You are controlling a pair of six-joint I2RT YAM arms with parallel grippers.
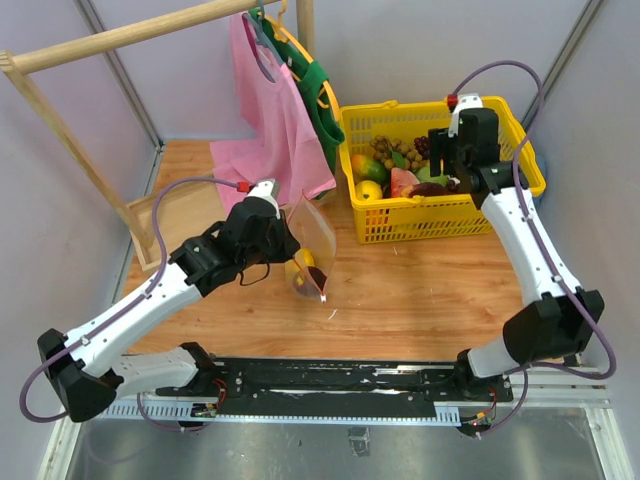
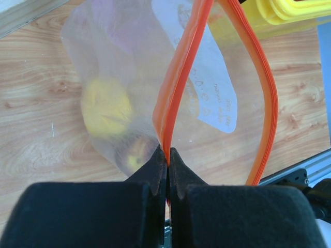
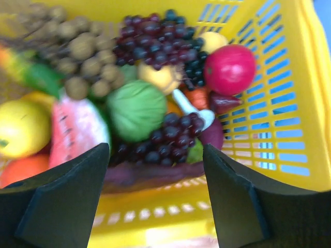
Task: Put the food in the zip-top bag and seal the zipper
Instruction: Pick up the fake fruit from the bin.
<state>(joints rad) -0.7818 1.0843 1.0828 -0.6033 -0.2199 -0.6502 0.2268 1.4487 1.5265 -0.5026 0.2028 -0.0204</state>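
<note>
The clear zip-top bag (image 1: 312, 240) hangs over the wooden table with its mouth open. My left gripper (image 1: 288, 243) is shut on its red-orange zipper strip (image 2: 173, 93), and the strip's other side (image 2: 266, 98) bows away. Inside the bag lie a yellow piece (image 2: 106, 106) and a reddish-yellow piece (image 2: 135, 155). My right gripper (image 3: 155, 150) is open and empty, hovering over the yellow basket (image 1: 530, 150). The basket holds a red apple-like fruit (image 3: 229, 68), a yellow fruit (image 3: 20, 126), an orange (image 3: 20, 168) and a green round piece (image 3: 135, 109). No slider tab shows.
Dark grape bunches (image 3: 155, 36) and a watermelon slice (image 3: 75, 132) also lie in the basket. A wooden rack (image 1: 120, 35) at the back left carries a pink cloth bag (image 1: 275, 120) and a green one (image 1: 320, 100). Grey walls close in both sides.
</note>
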